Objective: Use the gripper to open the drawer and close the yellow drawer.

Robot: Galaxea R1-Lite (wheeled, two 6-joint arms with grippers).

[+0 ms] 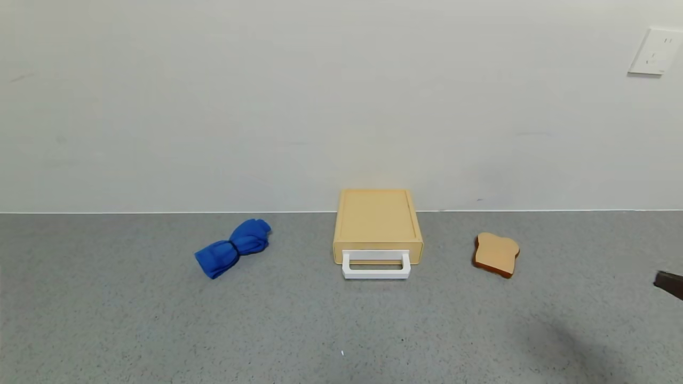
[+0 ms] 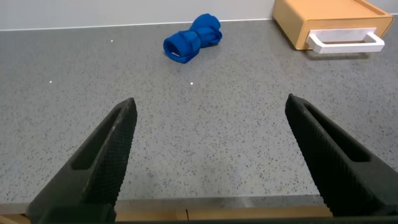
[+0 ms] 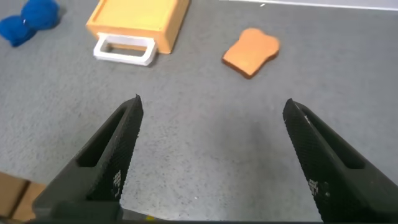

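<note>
The pale yellow drawer sits at the back middle of the grey counter against the wall, shut, with its white loop handle facing me. It also shows in the left wrist view and the right wrist view. My right gripper is open and empty, above bare counter well short of the drawer; only a dark tip of it shows at the right edge of the head view. My left gripper is open and empty near the counter's front edge, out of the head view.
A blue rolled cloth lies left of the drawer. A tan toast slice lies to its right. A white wall socket is at the upper right. The counter's wooden front edge shows under the left gripper.
</note>
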